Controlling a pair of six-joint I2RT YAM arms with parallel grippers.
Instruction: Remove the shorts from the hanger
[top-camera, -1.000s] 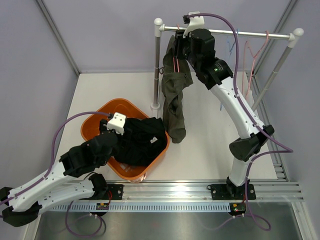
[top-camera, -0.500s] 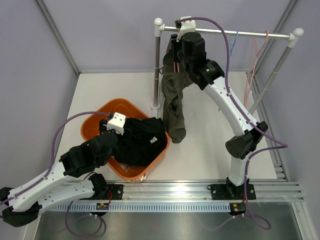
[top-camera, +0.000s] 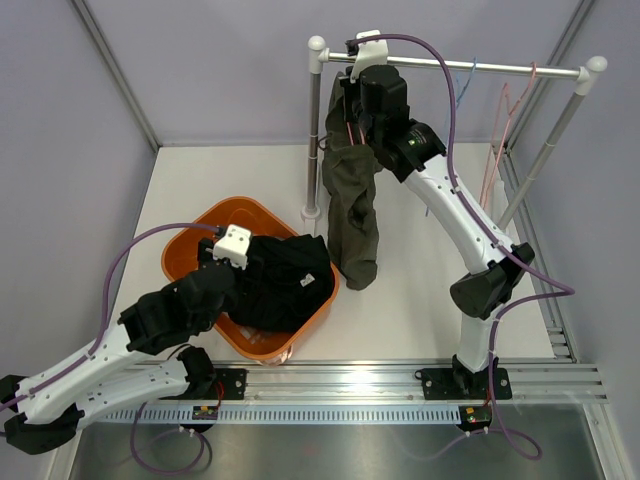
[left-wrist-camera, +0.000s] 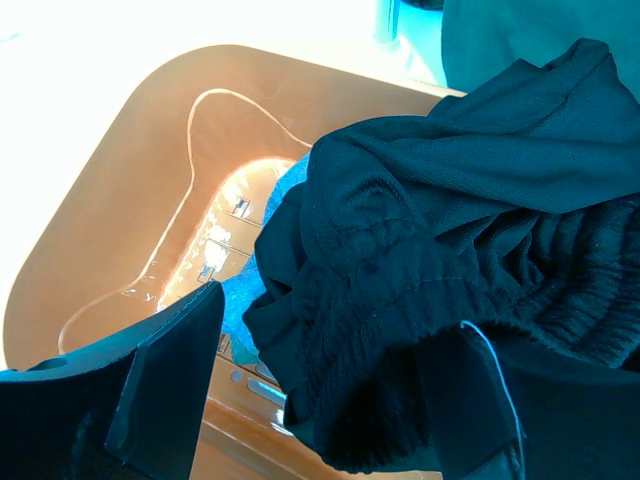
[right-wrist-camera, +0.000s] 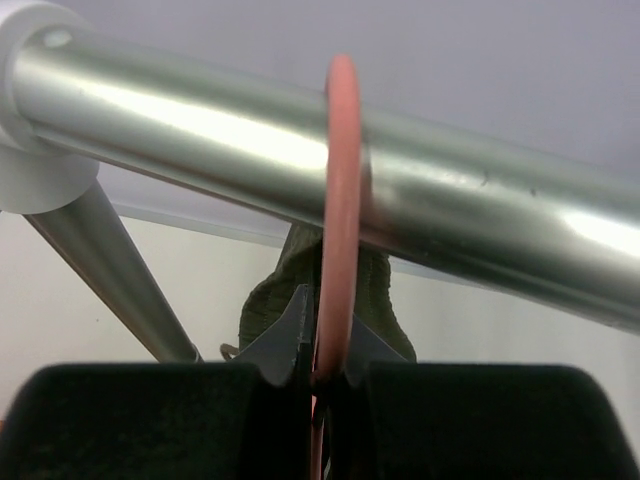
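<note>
Olive shorts (top-camera: 352, 200) hang from a pink hanger (top-camera: 349, 130) at the left end of the metal rail (top-camera: 480, 69). My right gripper (top-camera: 357, 100) is shut on the hanger's neck just under the rail. In the right wrist view the pink hook (right-wrist-camera: 341, 200) sits over the rail (right-wrist-camera: 480, 210), my gripper (right-wrist-camera: 326, 368) pinches it, and the shorts (right-wrist-camera: 290, 285) show beyond. My left gripper (top-camera: 228, 268) is open in the orange basket (top-camera: 190, 250), its fingers either side of a black garment (left-wrist-camera: 450, 220).
The rack's left post (top-camera: 314, 130) stands right beside the shorts. A pink bare hanger (top-camera: 497, 125) and a blue one (top-camera: 464, 88) hang further right on the rail. The angled right post (top-camera: 545, 150) stands at the right. Black clothing (top-camera: 285, 285) fills the basket.
My right gripper has closed on the hanger with the olive shorts. The left arm has not moved.
</note>
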